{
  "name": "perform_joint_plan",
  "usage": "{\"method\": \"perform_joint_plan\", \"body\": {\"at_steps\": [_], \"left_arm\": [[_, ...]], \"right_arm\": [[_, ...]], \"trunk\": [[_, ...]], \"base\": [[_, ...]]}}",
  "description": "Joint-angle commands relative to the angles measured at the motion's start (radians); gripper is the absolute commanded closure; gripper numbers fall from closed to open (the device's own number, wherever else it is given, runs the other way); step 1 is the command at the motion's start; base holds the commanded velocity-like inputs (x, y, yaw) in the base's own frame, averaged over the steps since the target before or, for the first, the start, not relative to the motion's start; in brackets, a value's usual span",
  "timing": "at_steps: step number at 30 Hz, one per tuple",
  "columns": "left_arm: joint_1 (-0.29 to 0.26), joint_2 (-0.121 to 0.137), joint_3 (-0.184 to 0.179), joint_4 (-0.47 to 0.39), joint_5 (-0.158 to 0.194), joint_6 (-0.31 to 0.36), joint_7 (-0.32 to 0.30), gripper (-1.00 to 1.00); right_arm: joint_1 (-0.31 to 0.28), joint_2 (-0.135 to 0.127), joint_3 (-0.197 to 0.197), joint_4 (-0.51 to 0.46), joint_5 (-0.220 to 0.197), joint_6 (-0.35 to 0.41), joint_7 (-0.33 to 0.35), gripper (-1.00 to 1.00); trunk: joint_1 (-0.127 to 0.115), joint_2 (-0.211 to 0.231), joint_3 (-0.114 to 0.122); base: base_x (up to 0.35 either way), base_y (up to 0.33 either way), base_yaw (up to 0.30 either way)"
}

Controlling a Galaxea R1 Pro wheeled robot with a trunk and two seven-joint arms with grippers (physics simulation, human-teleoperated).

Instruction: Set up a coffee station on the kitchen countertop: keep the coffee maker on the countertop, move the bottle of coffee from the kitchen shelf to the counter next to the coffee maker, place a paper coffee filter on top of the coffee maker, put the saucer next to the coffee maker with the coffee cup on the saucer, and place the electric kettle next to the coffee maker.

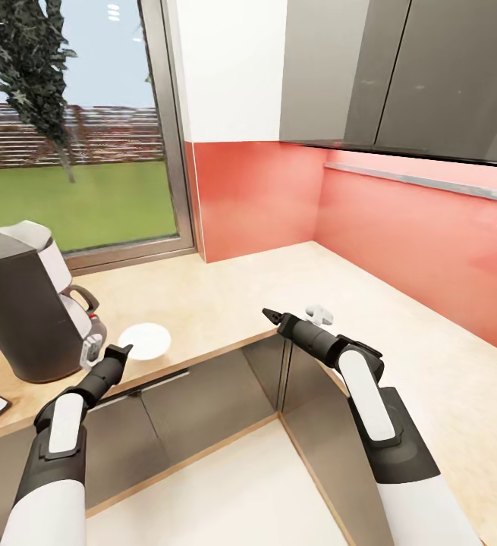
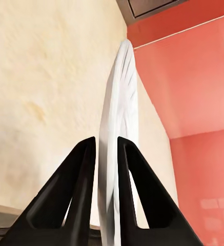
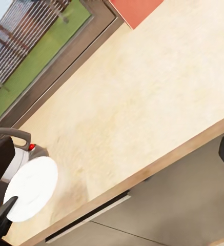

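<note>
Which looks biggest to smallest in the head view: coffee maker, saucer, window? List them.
1. Window, largest.
2. Coffee maker, cut off at the picture's edge.
3. Saucer, smallest, held at its rim by the left gripper.
These are apparent sizes only; the window stands farther away.

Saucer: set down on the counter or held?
Held: the left end effector is shut on the saucer rim, just above the kitchen countertop.

Home kitchen, simulated: L-shaped light beige wood-look surface (image 1: 225, 296) w/ glossy grey cabinet fronts (image 1: 202, 409) below, dark grey wall cupboards (image 1: 400, 76) above, glossy red backsplash (image 1: 400, 227). Grey drip coffee maker (image 1: 20, 311) by a big window (image 1: 66, 129) onto lawn & tree.
</note>
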Motion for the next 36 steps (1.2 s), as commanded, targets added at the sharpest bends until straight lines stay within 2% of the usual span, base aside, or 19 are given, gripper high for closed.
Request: {"method": "perform_joint_plan", "body": {"at_steps": [1, 5, 20, 24, 26, 36], "left_arm": [[-0.001, -0.001, 0.017, -0.001, 0.002, 0.008, -0.002, 1.0], [-0.002, 0.0, 0.05, -0.001, 0.003, 0.009, -0.002, 1.0], [-0.001, 0.0, 0.059, -0.001, 0.002, 0.01, -0.002, 1.0], [-0.001, 0.003, 0.11, -0.001, 0.001, 0.01, -0.002, 1.0], [-0.001, 0.004, 0.118, -0.001, 0.002, 0.01, -0.003, 1.0], [-0.001, 0.005, 0.122, 0.0, 0.001, 0.01, -0.003, 1.0]], "right_arm": [[-0.001, 0.0, 0.0, -0.001, -0.011, 0.002, -0.011, -1.0], [-0.001, 0.0, 0.001, -0.001, -0.011, 0.002, -0.01, -1.0], [-0.001, 0.0, 0.001, 0.0, -0.011, 0.002, -0.011, -1.0], [-0.001, 0.0, 0.001, 0.0, -0.011, 0.002, -0.01, -1.0], [-0.001, 0.001, 0.002, 0.0, -0.011, 0.002, -0.009, -1.0], [-0.001, 0.001, 0.003, 0.0, -0.011, 0.002, -0.008, -1.0]], "trunk": [[0.001, -0.002, -0.002], [0.001, -0.002, -0.002], [0.001, -0.002, -0.002], [0.001, -0.002, -0.002], [0.001, -0.002, -0.002], [0.001, -0.002, -0.002]], "base": [[0.002, 0.0, 0.0], [0.0, 0.0, 0.0], [0.041, 0.0, 0.0], [0.0, 0.0, 0.0], [0.003, 0.0, 0.0], [0.113, 0.0, 0.0]]}}
